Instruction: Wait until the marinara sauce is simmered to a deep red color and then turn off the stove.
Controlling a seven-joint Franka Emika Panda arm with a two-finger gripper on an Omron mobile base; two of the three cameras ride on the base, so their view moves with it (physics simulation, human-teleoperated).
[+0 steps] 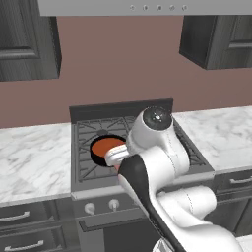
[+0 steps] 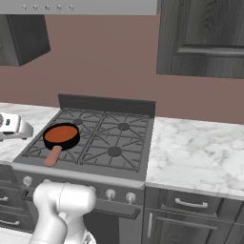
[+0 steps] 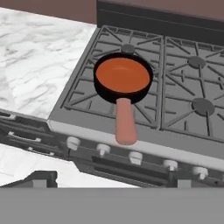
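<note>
The scene is evenly and softly lit, with no hard shadows cast on the stove [image 3: 175,87] or counter [image 2: 200,152]. All views are rendered slightly soft and pixelated, without glare. No edge distortion is seen.

No readable text, labels, brands or numbers anywhere. Searched the stove [image 3: 175,144] front and its knobs [image 3: 103,148] (plain silver, no markings to make out), the dark back panel [image 2: 107,104], the cabinets [image 2: 205,38] and the marble counter [image 2: 200,152]: nothing legible.
</note>
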